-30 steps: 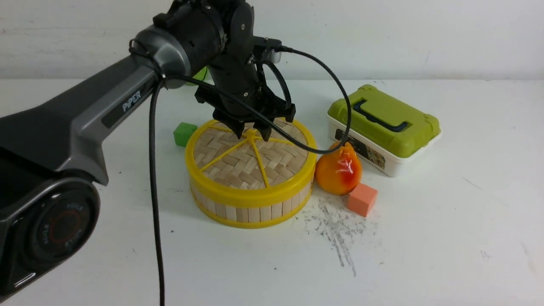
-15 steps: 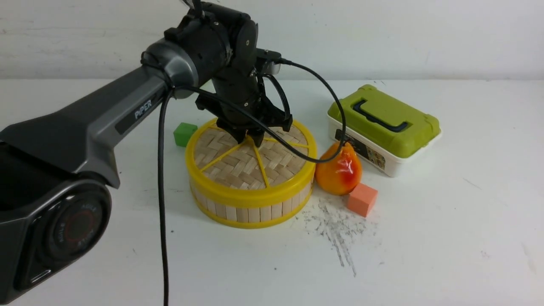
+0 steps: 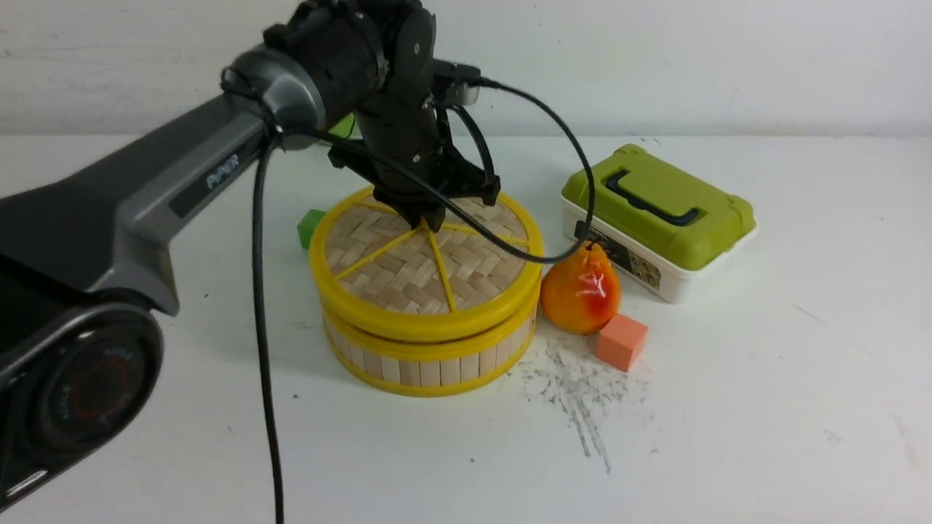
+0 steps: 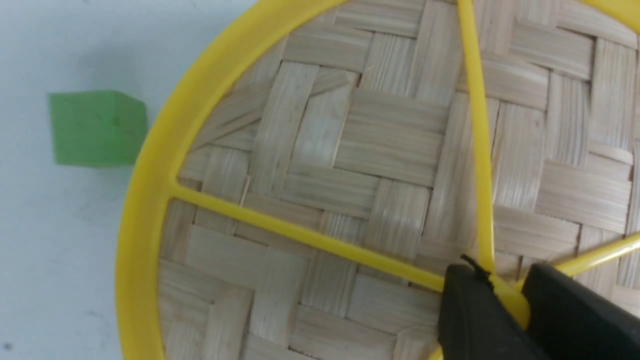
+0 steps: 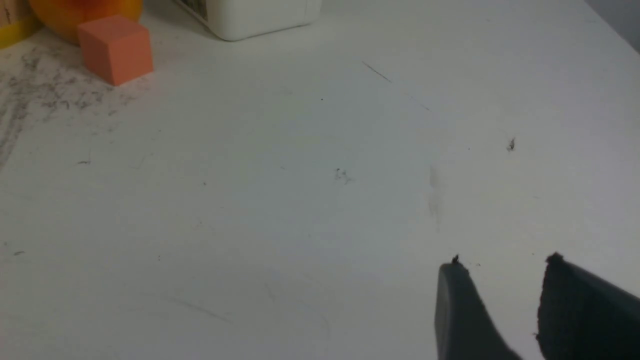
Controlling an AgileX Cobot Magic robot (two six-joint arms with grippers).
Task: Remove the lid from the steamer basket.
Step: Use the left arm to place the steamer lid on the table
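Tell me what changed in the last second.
The left gripper came down, shut on the hub of the lid and lifted it a little from the steamer basket, shifting it slightly toward the robot's left. The basket, pear, orange cube and green-lidded box stayed put.

Over the steamer basket (image 3: 429,364) the left gripper (image 3: 428,218), clamped on the lid (image 3: 393,269), and its arm (image 3: 167,189) block the way down. Just right of the basket sits an orange fruit (image 3: 580,291), an orange cube (image 3: 621,342) and a green-lidded box (image 3: 655,218) beyond it. A green cube (image 3: 307,227) stands close behind-left. In front of the basket the table (image 3: 728,407) is open (only grey scuffs), save a black cable (image 3: 261,327) hanging front-left.
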